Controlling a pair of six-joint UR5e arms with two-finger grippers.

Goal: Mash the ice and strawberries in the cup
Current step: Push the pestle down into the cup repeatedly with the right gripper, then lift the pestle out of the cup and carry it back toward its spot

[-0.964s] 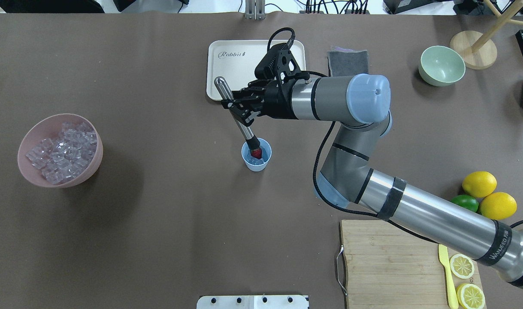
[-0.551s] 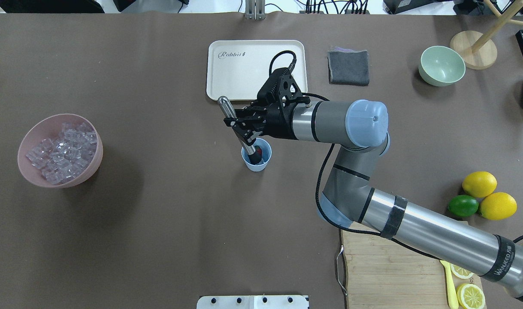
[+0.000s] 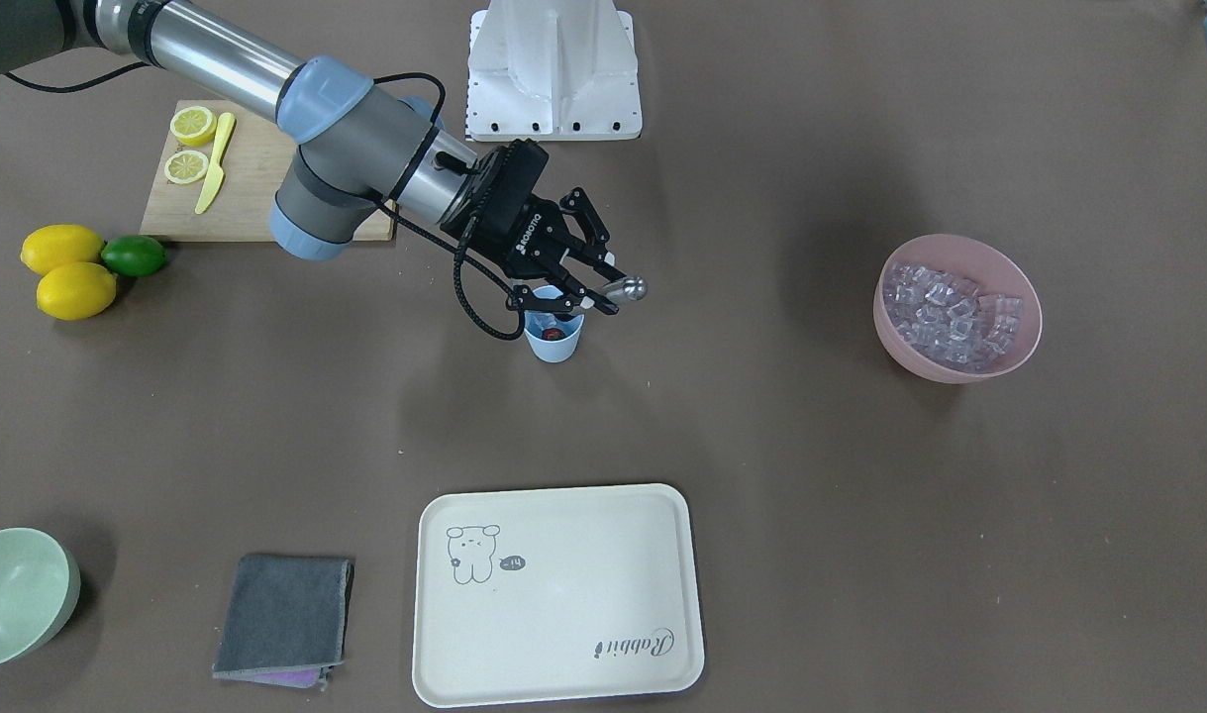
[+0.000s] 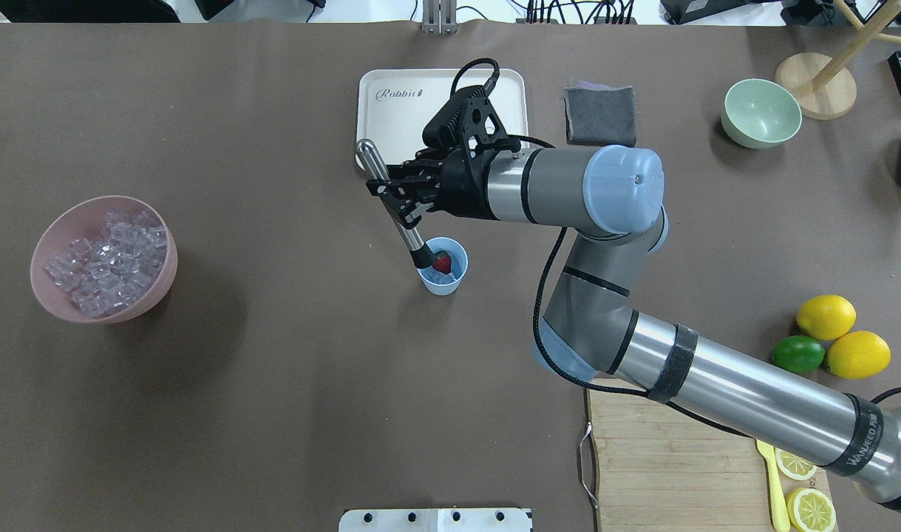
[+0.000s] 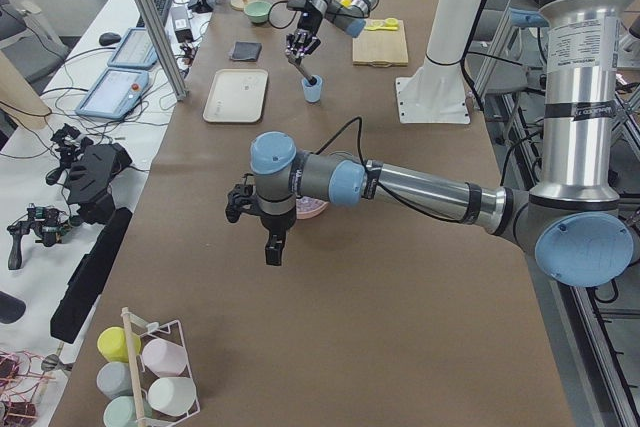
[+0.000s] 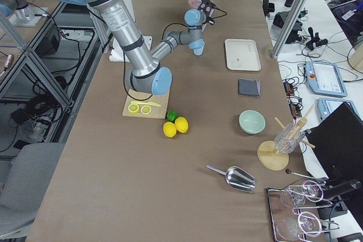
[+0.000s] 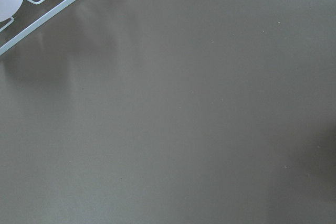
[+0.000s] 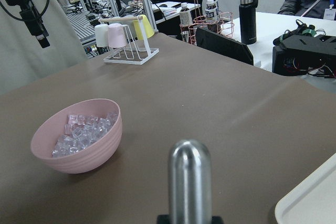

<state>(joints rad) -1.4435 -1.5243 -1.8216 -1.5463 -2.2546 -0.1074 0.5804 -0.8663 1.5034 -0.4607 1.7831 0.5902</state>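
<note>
The small light blue cup [image 4: 454, 281] [image 3: 554, 347] stands mid-table with a red strawberry [image 4: 442, 261] [image 3: 553, 333] inside, on pale ice [image 4: 437, 279]. My right gripper [image 4: 400, 204] [image 3: 588, 295] is shut on a steel muddler [image 4: 389, 193] [image 8: 190, 179], held tilted above the cup. The muddler's black tip sits at the cup's left rim beside the strawberry. More ice cubes [image 4: 106, 262] fill a pink bowl [image 4: 164, 284] at the left. My left gripper [image 5: 270, 247] hangs over bare table, far from the cup; I cannot tell whether it is open or shut.
A cream tray [image 4: 391, 111] lies just beyond the gripper. A grey cloth [image 4: 600, 116] and a pale green bowl [image 4: 760, 112] sit at the back right. Lemons [image 4: 825, 316], a lime [image 4: 797, 354] and a cutting board [image 4: 657, 458] are at the near right.
The muddler plunged into the cup onto the strawberry, then rose again. Its tip now rests at the cup's left rim, and the right gripper has moved up and away from the cup.
</note>
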